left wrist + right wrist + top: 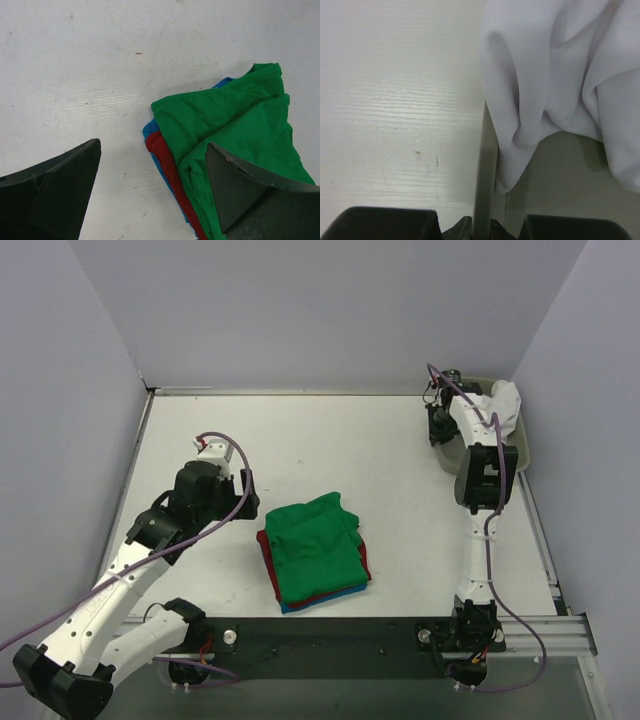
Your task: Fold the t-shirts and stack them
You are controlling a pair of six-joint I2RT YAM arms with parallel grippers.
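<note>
Left end effector (152,145) stands fully open, empty. Right end effector (482,227) is nearly closed astride the tray (485,165) rim, hold unclear. The white t-shirt (545,65) may snag there.

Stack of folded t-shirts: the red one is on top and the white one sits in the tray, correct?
No. The green t-shirt is on top; the red t-shirt only peeks out beneath it, as the left wrist view shows. The white t-shirt does sit in the tray.
</note>
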